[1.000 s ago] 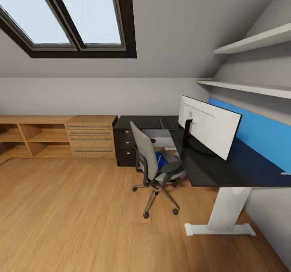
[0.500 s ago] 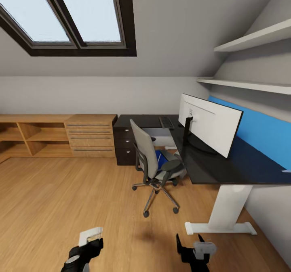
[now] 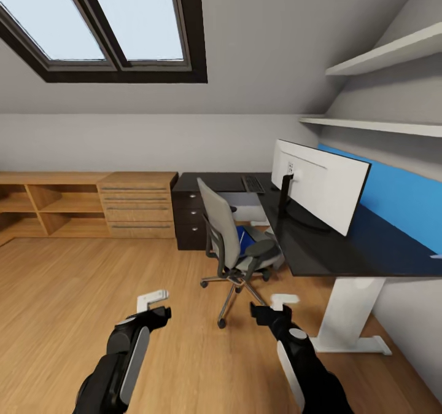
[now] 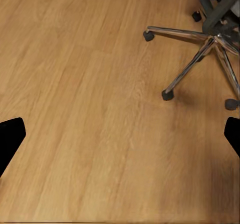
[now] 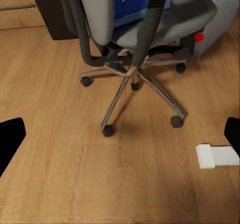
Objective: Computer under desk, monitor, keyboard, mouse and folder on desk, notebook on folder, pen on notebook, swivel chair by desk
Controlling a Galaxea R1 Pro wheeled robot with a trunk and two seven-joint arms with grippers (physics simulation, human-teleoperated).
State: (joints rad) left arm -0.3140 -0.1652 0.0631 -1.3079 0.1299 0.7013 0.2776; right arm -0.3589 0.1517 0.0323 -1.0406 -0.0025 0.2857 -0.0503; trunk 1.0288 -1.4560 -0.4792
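The swivel chair (image 3: 228, 242) stands on the floor, pulled out from the black desk (image 3: 325, 251), with the blue folder (image 3: 245, 242) lying on its seat. On the desk stand the monitor (image 3: 319, 191), seen from its white back, and further back the keyboard (image 3: 253, 185). Beyond the chair (image 5: 125, 29) in the right wrist view sits the computer (image 5: 222, 12) with its red spot. My left gripper (image 3: 158, 306) and right gripper (image 3: 270, 306) hover open over the floor, short of the chair's star base (image 4: 210, 49). I cannot make out the mouse, notebook or pen.
A black drawer unit (image 3: 189, 217) sits under the desk's far end, beside a low wooden dresser and shelves (image 3: 86, 205) along the back wall. The desk's white leg (image 3: 350, 312) stands at the right, its foot (image 5: 217, 155) near my right gripper. Wall shelves (image 3: 380, 125) hang above.
Both arms have risen into the head view from below and reached forward toward the chair. The camera has shifted slightly; the furniture has not moved.
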